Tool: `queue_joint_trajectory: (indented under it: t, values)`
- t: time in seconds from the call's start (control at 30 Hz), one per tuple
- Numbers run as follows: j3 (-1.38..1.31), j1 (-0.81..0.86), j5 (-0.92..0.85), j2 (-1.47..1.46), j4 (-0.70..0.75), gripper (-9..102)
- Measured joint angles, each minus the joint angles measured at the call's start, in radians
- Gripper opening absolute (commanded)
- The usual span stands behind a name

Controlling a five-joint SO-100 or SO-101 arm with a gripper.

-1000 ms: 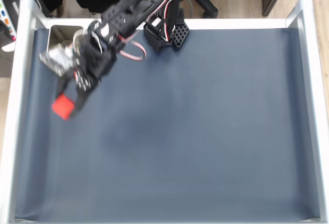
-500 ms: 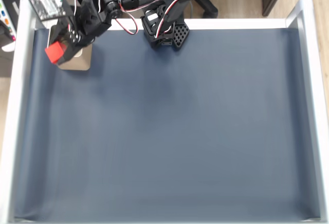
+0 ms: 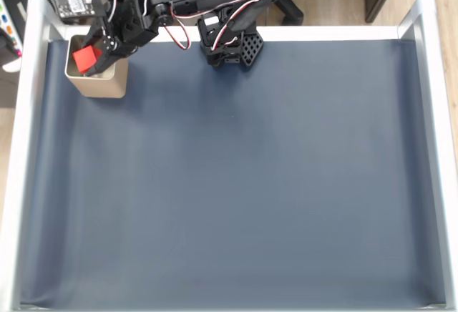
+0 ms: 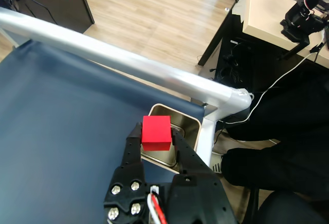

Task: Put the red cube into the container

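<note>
cube (image 4: pixel 156 132) | pinched by its side faces in the jaws, over the open tin (image 3: pixel 96 83) at the surface's corner | looks light, rigid, matte, flat sides grip well | tin shiny inside, cube may bounce

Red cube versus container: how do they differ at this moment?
The red cube is matte bright red; the container is silvery-beige metal with a shiny inside. The cube is much smaller than the container. The cube is held in the gripper above the opening; the container stands on the dark mat. Both look square from above.
</note>
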Motion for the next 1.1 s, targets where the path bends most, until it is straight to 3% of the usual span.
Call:
queue_joint_trajectory:
  t: [0.87, 1.1]
  values:
    - [0.14, 0.064, -0.034, 0.011, -0.201, 0]
    - [0.179, 0.066, -0.038, 0.02, -0.232, 8]
